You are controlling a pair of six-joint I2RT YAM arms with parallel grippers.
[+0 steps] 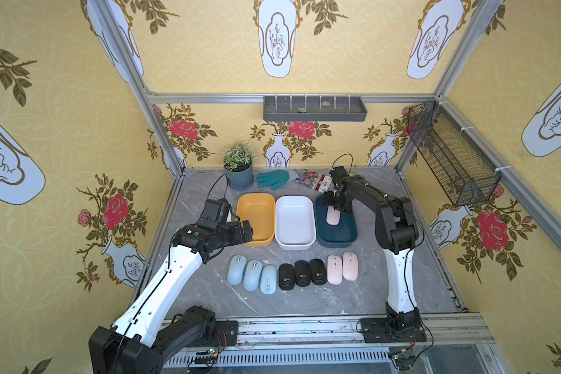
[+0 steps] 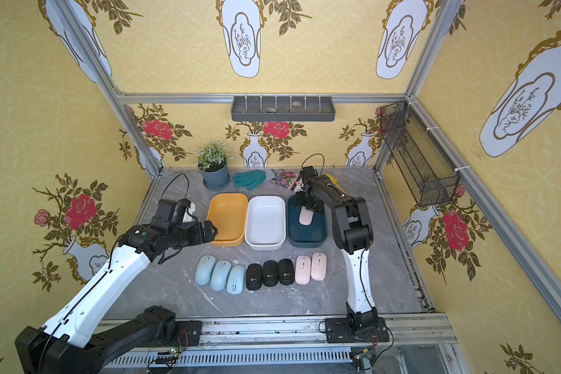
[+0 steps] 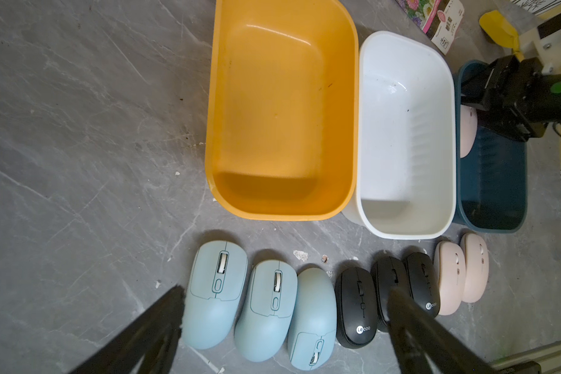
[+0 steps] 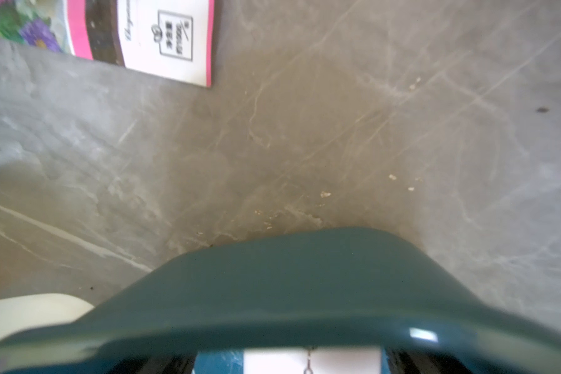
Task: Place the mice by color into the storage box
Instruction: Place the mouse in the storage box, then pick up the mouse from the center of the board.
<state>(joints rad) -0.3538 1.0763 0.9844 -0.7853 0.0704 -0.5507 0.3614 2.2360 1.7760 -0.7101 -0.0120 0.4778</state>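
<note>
Three light blue mice (image 1: 252,275), three black mice (image 1: 302,273) and two pale pink mice (image 1: 342,268) lie in a row on the grey table in front of three storage boxes: yellow (image 1: 256,196), white (image 1: 294,246) and dark teal (image 1: 337,243). One pink mouse (image 1: 333,216) rests inside the teal box. My right gripper (image 1: 336,207) reaches down into that box. In the right wrist view its jaws (image 4: 289,364) straddle this mouse (image 4: 311,361) with box floor showing on both sides, so it is open. My left gripper (image 1: 248,228) hovers open at the yellow box's left edge, empty.
A potted plant (image 1: 238,168), a green glove (image 1: 274,178) and a flowered packet (image 1: 314,179) lie along the back of the table. A grey shelf (image 1: 314,108) hangs on the back wall and a wire basket (image 1: 450,155) on the right wall. Aluminium rails edge the table.
</note>
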